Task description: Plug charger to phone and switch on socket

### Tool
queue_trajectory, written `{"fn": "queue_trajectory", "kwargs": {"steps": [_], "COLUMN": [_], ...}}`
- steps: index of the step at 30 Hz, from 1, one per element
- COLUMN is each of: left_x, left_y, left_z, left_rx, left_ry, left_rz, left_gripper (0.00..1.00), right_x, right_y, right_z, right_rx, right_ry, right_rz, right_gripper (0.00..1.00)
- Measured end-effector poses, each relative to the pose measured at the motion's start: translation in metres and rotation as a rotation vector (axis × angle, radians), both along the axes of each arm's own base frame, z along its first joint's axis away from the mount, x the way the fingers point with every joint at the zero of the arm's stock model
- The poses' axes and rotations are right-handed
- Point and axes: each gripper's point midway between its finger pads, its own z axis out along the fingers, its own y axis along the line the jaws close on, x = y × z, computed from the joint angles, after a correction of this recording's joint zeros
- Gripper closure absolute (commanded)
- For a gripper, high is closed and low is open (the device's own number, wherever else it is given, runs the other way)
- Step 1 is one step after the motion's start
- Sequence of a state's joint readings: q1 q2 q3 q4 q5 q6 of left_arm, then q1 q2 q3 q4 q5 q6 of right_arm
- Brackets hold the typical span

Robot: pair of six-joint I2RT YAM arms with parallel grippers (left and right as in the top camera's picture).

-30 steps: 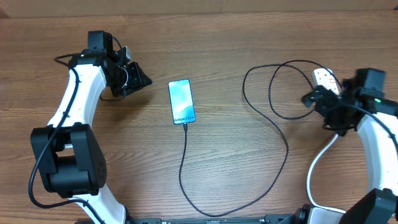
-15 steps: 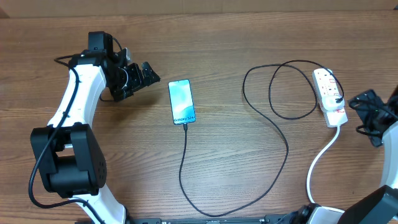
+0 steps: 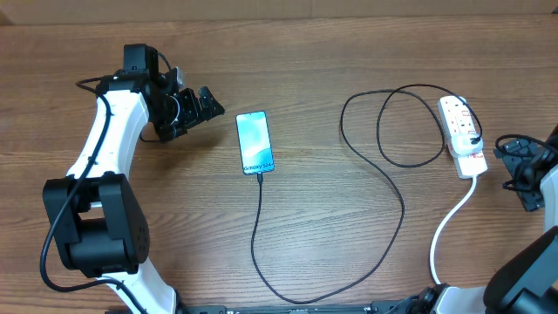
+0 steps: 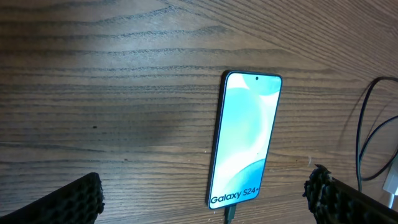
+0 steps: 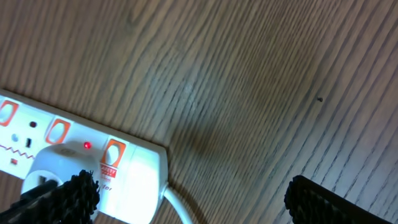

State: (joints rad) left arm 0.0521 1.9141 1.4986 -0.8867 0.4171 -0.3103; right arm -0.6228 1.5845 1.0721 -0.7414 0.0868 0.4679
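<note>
The phone (image 3: 255, 142) lies flat left of centre, screen lit cyan, and fills the middle of the left wrist view (image 4: 245, 140). The charger (image 3: 402, 208), a thin black cable, has its connector (image 4: 229, 214) in the phone's bottom edge. It loops across the table to the white socket (image 3: 462, 135) at the right. A small red lamp (image 5: 87, 145) glows on the socket (image 5: 124, 171). My left gripper (image 3: 212, 106) (image 4: 204, 190) stands open, left of the phone. My right gripper (image 3: 514, 167) (image 5: 189, 190) is open, right of the socket and holding nothing.
The socket's white lead (image 3: 449, 227) curves down to the front edge at the right. The charger's big loop (image 3: 384, 122) lies between phone and socket. Bare wooden tabletop (image 3: 331, 61) surrounds everything.
The right gripper has drawn back from over the socket to the table's right edge. The left gripper's jaws have opened wide. Phone and cable have not moved.
</note>
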Motion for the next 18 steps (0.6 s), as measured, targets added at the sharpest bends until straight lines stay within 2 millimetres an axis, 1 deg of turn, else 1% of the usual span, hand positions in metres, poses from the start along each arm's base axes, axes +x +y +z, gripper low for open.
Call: {"fn": "queue_trajectory", "kwargs": {"steps": [5,9,18], "left_x": [0.0,0.0,0.0], "left_y": [0.0,0.0,0.0], "left_z": [0.0,0.0,0.0], "left_rx": [0.0,0.0,0.0], "left_ry": [0.0,0.0,0.0], "left_rz": [0.0,0.0,0.0], "left_gripper": [0.0,0.0,0.0], "right_x": [-0.001,-0.001,0.017], "right_y": [-0.001,0.0,0.008], "right_z": [-0.006,-0.019,-0.047], "right_rx": [0.006,0.028,0.072], "right_ry": [0.02,0.045,0.046], "right_rz": [-0.003,0.0,0.074], "right_gripper": [0.03,0.02,0.02]}}
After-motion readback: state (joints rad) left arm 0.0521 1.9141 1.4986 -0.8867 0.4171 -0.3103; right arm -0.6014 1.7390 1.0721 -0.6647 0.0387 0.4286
